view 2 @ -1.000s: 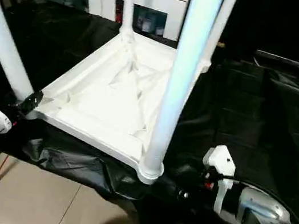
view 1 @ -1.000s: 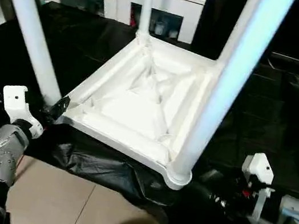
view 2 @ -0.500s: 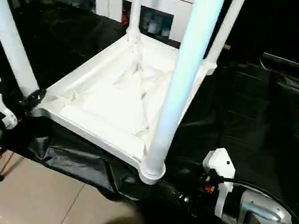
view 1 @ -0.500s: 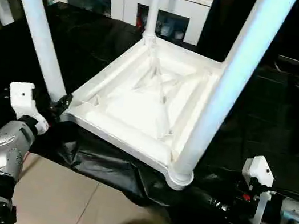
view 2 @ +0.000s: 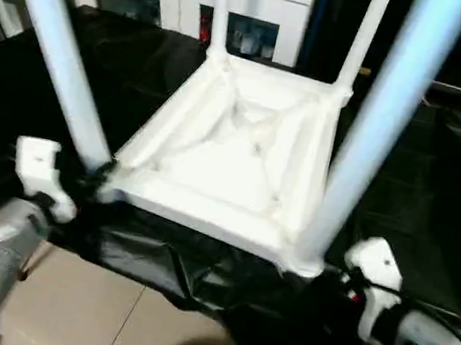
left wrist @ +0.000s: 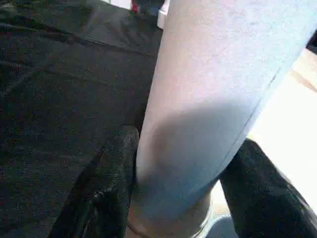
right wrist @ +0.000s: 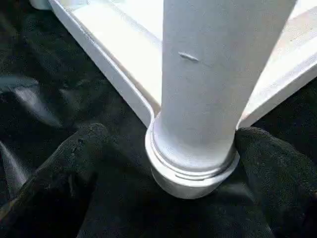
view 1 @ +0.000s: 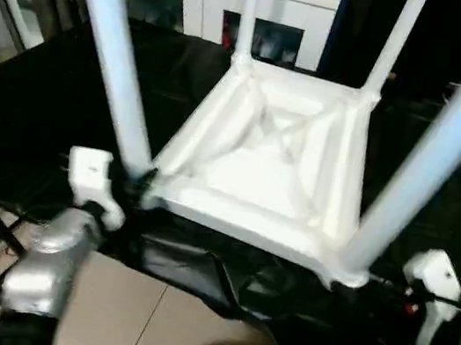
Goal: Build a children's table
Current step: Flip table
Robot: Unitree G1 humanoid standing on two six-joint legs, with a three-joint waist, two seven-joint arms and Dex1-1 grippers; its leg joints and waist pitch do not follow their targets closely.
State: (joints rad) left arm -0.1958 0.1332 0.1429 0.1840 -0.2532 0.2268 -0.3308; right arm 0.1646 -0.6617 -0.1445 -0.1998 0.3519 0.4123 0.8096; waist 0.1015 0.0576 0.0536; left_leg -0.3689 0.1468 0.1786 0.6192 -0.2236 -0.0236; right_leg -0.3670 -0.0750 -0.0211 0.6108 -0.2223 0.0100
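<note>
Tabletop (view 1: 267, 166) lies upside down on the black-draped desk (view 1: 63, 107), all four legs up. Your left fingers (left wrist: 106, 183) straddle the near-left leg (left wrist: 208, 99), grip uncertain; right fingers (right wrist: 74, 173) stand released around the near-right leg (right wrist: 208, 74). Likely next: clench both, then flip.

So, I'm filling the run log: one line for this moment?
tabletop: upside down, four legs up | left gripper: around near-left leg base | right gripper: open, straddling near-right leg

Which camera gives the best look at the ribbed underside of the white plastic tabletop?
The left eye view: the white plastic tabletop lies upside down, ribs and all four corners visible. The right eye view shows much the same. The right wrist view catches one edge and a corner socket; the left wrist view only a sliver.
</note>
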